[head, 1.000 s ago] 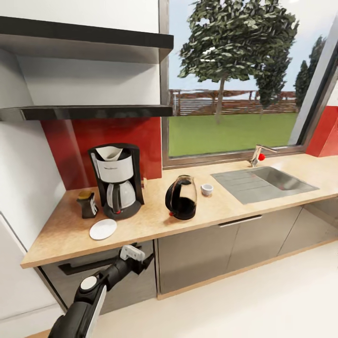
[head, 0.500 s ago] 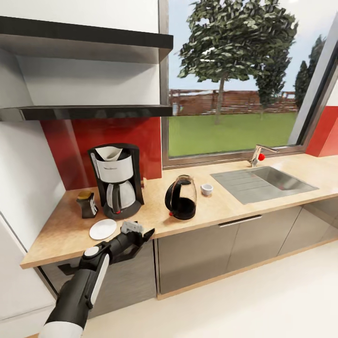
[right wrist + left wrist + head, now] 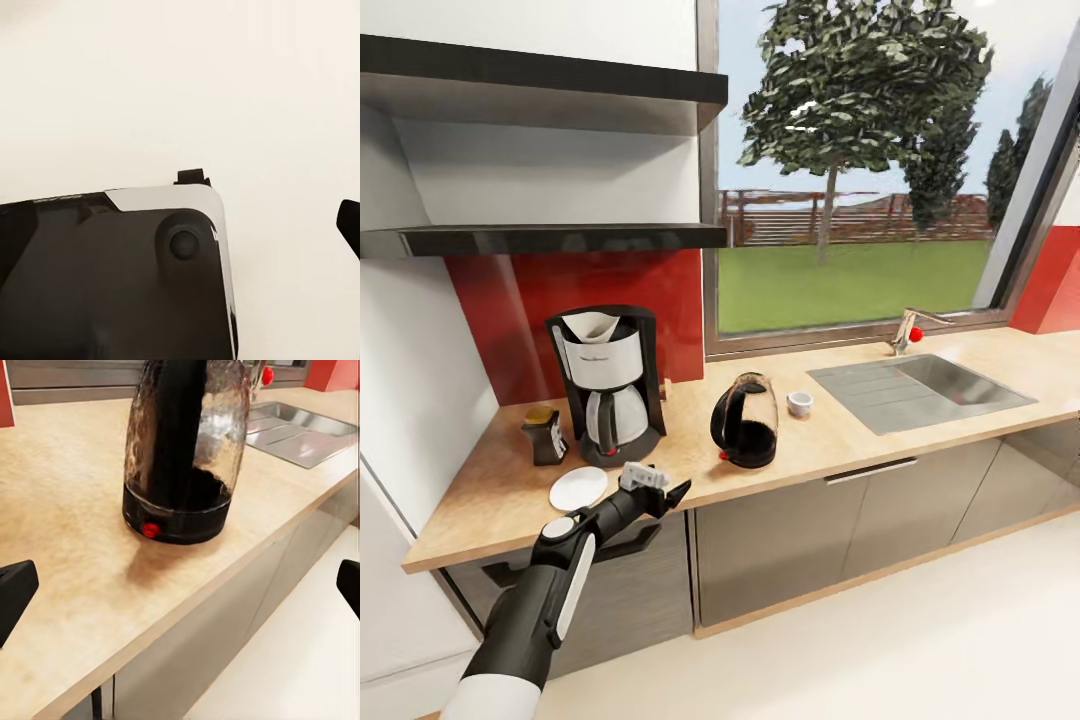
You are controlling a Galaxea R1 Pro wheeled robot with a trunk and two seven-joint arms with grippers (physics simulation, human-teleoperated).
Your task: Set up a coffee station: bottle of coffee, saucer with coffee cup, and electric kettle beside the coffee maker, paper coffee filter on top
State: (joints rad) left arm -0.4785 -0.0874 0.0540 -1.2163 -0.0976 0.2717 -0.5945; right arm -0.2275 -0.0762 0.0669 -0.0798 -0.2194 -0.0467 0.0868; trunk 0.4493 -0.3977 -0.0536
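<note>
While my left gripper [image 3: 660,487] hung spread and empty at the countertop [image 3: 830,445] edge | electric kettle [image 3: 745,422] stood right of the coffee maker [image 3: 606,385], ahead of me | risk: glancing fingers could topple its glass.

a wide window [image 3: 860,180] over a steel sink [image 3: 920,390], red backsplash [image 3: 510,300], grey cabinets [image 3: 800,540], pale floor [image 3: 910,650].
</note>
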